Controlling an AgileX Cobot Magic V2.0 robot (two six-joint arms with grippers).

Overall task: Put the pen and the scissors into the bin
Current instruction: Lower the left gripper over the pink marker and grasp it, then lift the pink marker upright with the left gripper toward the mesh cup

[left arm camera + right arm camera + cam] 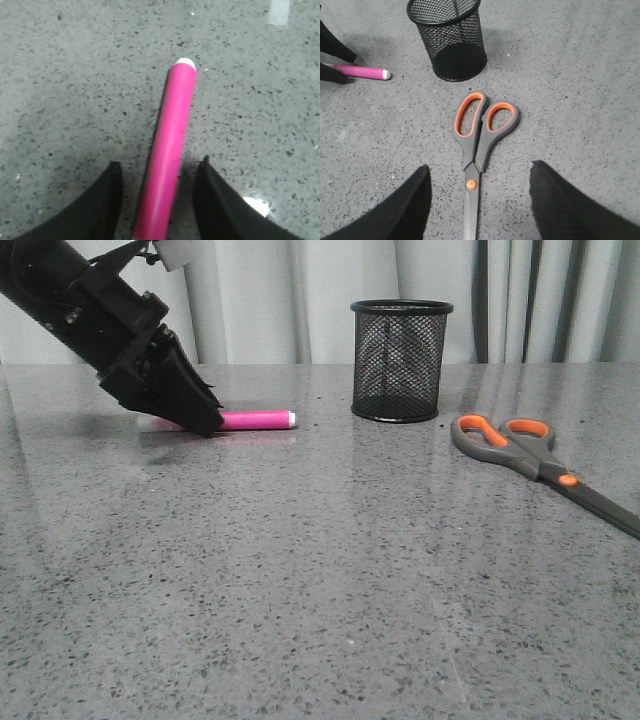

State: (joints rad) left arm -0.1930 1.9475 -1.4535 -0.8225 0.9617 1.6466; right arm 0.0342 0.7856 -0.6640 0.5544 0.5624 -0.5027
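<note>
- While the left gripper (205, 420) sits low at the far left of the table (300, 590), its two dark fingers (107, 200) straddle the pen (167, 160), one on each side; the left wrist view shows a gap between each finger and the pink barrel, so the jaws are spread and have not yet pinched it.
- To grasp well, I judge the fingers should close squarely across the barrel, with the tips staying low at the tabletop, since a round marker lying flat may roll or squirt out if caught off-centre.
- Once held, the pen will likely need to be tipped upright before release, because the opening it must enter is narrow.
- Right of the pen, near the table's far edge, stands the bin (401, 360), upright; through the mesh and over its rim nothing shows inside it.
- Further right lie the scissors (540, 460), flat on the table and shut, handles toward the bin, close beside it.
- Above the scissors hovers the right gripper (477, 205), fingers wide apart on either side of the blades, holding nothing.
</note>
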